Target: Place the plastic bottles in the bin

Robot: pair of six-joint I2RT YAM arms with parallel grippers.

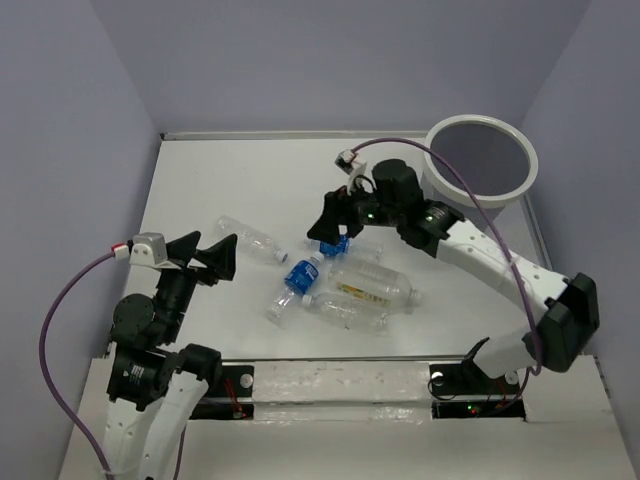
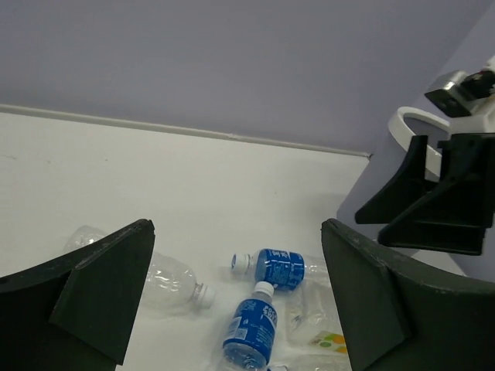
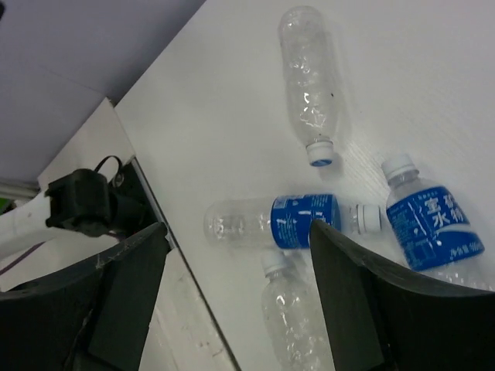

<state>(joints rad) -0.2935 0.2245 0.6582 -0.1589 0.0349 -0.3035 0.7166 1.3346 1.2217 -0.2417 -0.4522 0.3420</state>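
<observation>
Top external view showed the right gripper (image 1: 333, 228), jaws spread, over the plastic bottles (image 1: 370, 285), the bin (image 1: 527, 172) at two o'clock, the left gripper (image 1: 218, 258) likewise spread.

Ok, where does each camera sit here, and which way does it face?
Top: above and behind the robot, looking down on table, bottles and bin; both arms show.
Left wrist: faces the far wall over the bottles; left claw frames it.
Right wrist: looks down, back toward the left arm; right claw frames it.
Shared: both wrist views catch the blue-label bottles.
</observation>
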